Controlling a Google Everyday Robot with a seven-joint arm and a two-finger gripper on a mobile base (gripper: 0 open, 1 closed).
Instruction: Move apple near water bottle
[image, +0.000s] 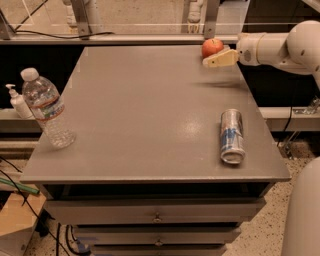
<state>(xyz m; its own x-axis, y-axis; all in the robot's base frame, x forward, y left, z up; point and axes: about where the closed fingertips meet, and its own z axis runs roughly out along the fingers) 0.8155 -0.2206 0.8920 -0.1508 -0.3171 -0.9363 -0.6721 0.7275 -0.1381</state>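
Observation:
The red-orange apple (212, 47) sits at the far right corner of the grey table (150, 115). My gripper (214, 59) comes in from the right on a white arm and hangs just in front of and slightly right of the apple, its cream fingers pointing left. The clear water bottle (46, 108) with a white cap and red-and-white label stands upright near the table's left front edge, far from the apple.
A silver-blue drink can (232, 136) lies on its side at the right front. A small white pump bottle (18, 101) stands behind the water bottle, off the table's left edge. A rail runs behind the far edge. Drawers sit below the front.

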